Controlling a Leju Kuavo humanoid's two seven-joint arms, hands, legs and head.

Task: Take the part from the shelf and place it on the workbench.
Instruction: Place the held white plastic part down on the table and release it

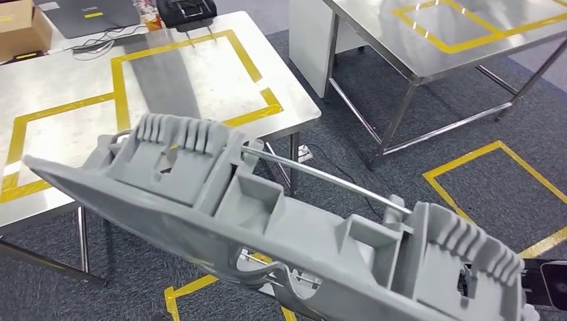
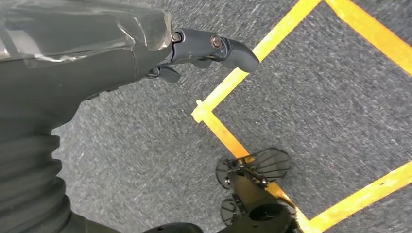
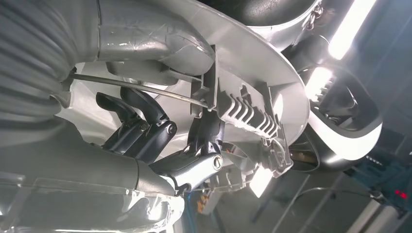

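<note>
A long grey plastic part (image 1: 267, 221) with ribs, pockets and a thin metal rod (image 1: 321, 175) stretches slantwise across the lower half of the head view, held up above the carpet in front of the workbench (image 1: 200, 73). In the right wrist view my right hand (image 3: 160, 141) grips the part (image 3: 243, 97) from below, dark fingers hooked around its ribbed end near the rod. My left hand (image 2: 194, 48) hangs over the grey carpet with nothing in it, fingers loosely apart.
The steel workbench has yellow tape rectangles, with a cardboard box (image 1: 20, 27), a dark laptop (image 1: 93, 17) and a black device (image 1: 187, 10) at its far edge. A second steel table (image 1: 401, 40) stands to the right. Yellow tape (image 1: 495, 150) marks the carpet.
</note>
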